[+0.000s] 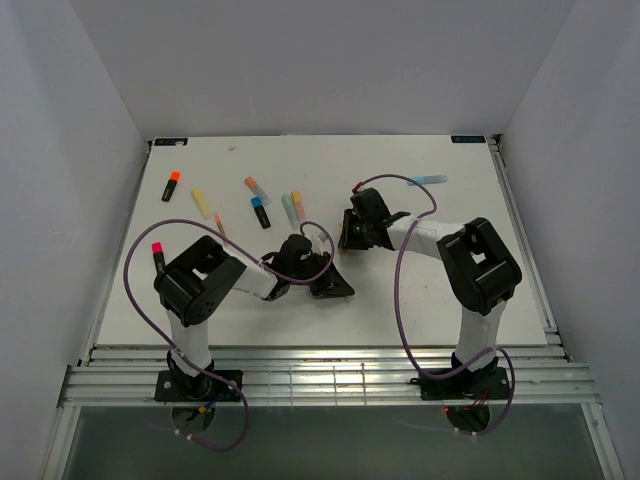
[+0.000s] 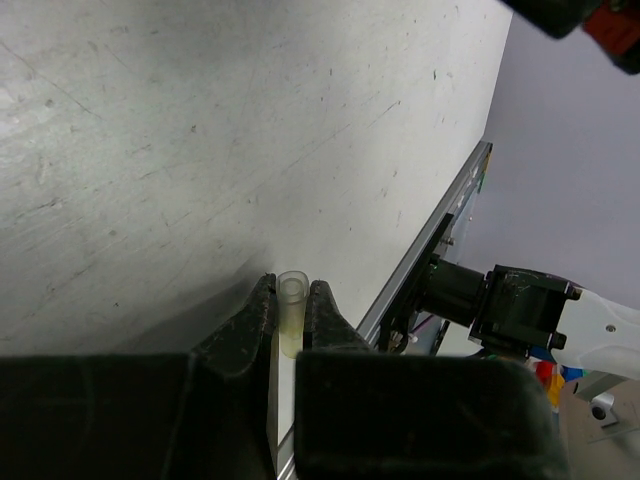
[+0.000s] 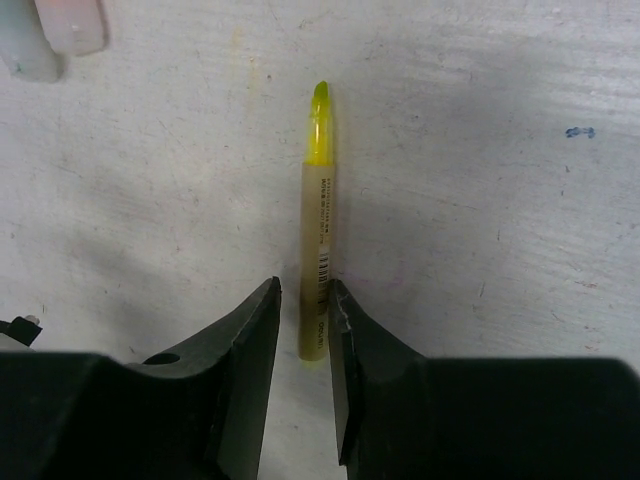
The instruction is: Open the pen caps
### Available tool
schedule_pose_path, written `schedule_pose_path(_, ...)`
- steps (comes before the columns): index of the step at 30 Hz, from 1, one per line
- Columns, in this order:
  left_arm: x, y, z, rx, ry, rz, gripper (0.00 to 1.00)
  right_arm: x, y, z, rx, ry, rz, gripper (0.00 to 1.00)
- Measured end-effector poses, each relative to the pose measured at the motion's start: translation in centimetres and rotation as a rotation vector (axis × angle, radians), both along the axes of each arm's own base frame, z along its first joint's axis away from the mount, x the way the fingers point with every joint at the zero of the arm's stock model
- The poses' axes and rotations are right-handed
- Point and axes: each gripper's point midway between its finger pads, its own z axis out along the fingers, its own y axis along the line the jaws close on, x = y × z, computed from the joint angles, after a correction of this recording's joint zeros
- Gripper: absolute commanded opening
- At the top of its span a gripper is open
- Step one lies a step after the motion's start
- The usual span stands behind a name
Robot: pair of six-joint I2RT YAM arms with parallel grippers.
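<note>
Cap [image 2: 291, 315] sits pinched in my left end effector [image 2: 291, 290], while the right end effector [image 3: 303, 292] opens around the pen [image 3: 318, 200], lying lengthwise, straight away from it.

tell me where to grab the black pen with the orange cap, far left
Take the black barrel mid-length, coming straight down and closing across its narrow width. It lies flat with bare table either side, and that leaves the orange cap free to pull.

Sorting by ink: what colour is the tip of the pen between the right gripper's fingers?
The pen tip is bright yellow, clearest in the right wrist view.
</note>
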Motion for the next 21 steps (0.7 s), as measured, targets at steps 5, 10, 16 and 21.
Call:
schedule_pose_path(5, -0.2, 0.2, -0.3, 0.014, 0.018, 0.003, 0.07, 0.0, 0.2, 0.1, 0.014, -0.007, 0.006, 0.45)
schedule_pose_path(10, -0.1, 0.2, -0.5, 0.036, 0.036, 0.004, 0.09, -0.2, 0.6, 0.6, 0.028, -0.022, 0.020, 0.65)
schedule_pose_path(16, 0.2, 0.3, -0.7, 0.085, 0.040, -0.001, 0.11, -0.3, 0.4, 0.9, 0.026, -0.032, 0.023, 0.77)
schedule_pose_path(21, 0.5, 0.5, -0.7, 0.124, 0.029, 0.004, 0.11, -0.4, 0.1, 1.1, 0.017, -0.032, 0.026, 0.81)
